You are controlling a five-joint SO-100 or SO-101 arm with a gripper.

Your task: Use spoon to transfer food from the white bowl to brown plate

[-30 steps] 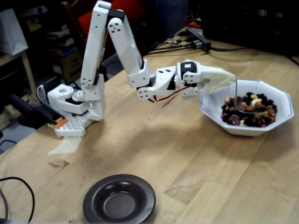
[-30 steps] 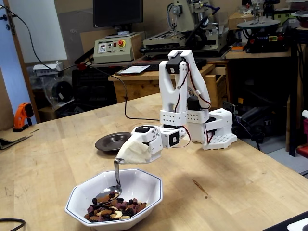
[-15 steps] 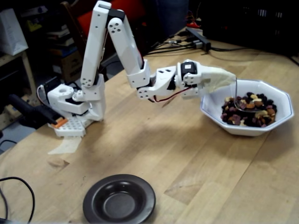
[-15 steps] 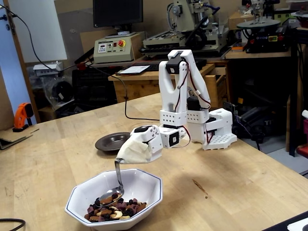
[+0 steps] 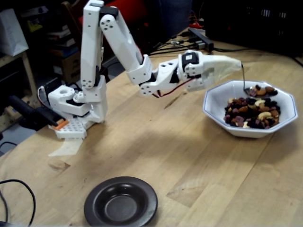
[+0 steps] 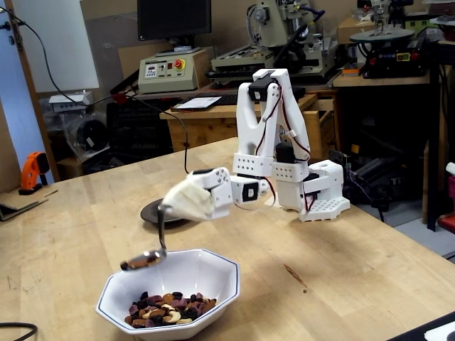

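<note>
Nearest us in one fixed view sat the plate, empty, well apart from the bowl and on the arm's other side. We took the bowl as our landmark. The food lay heaped inside it, and the spoon hung over its far rim, loaded with a few pieces, its handle rising to the hand. The hand was wrapped in whitish tape, so we could not see the fingers; we judged it clenched on the spoon's handle, since the spoon hung from it.

In the other fixed view the spoon stood clear above the bowl's rim, roughly level. We judged the scoop made and the carry next. To do it well, we would keep the spoon level, lift slightly to clear the rim, and swing slowly towards the plate, since heaped nuts roll off easily.

The counter between bowl and plate was bare; nothing blocked the path. Beyond the bowl lay cables and workshop machines, out of reach.
</note>
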